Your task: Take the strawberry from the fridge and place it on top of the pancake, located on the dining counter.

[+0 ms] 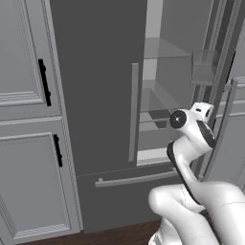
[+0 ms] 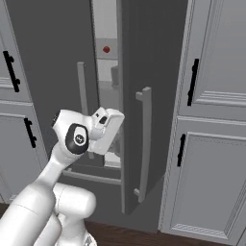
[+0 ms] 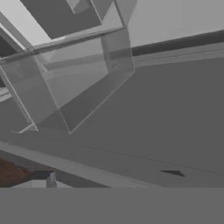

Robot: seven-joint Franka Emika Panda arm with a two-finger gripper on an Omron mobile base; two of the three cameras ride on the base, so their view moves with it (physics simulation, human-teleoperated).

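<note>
The fridge point(image 2: 139, 72) stands with one door swung open, and the strawberry point(image 2: 106, 49) sits as a tiny red dot on an upper shelf in the pale interior, seen through the gap in the right base view, well above the arm's hand. The claw point(image 2: 113, 126) hangs at the door gap, lower down, near the bar handle point(image 2: 145, 139); whether its jaws are spread or pressed together I cannot tell, since the tips are not clear in any view, and nothing is seen between them. From the hand view, clear door bins point(image 3: 74, 83) and grey fridge walls lie ahead, at a tilt. The fruit is probably very light, soft and easily bruised, with a rounded, slightly slick skin that may roll or squirt out under a hard pinch. A gentle grip across its widest middle, jaws coming in level over the glass shelf point(image 1: 160, 50), looks the safest hold. The reach upward into the narrow opening is likely the awkward part.
</note>
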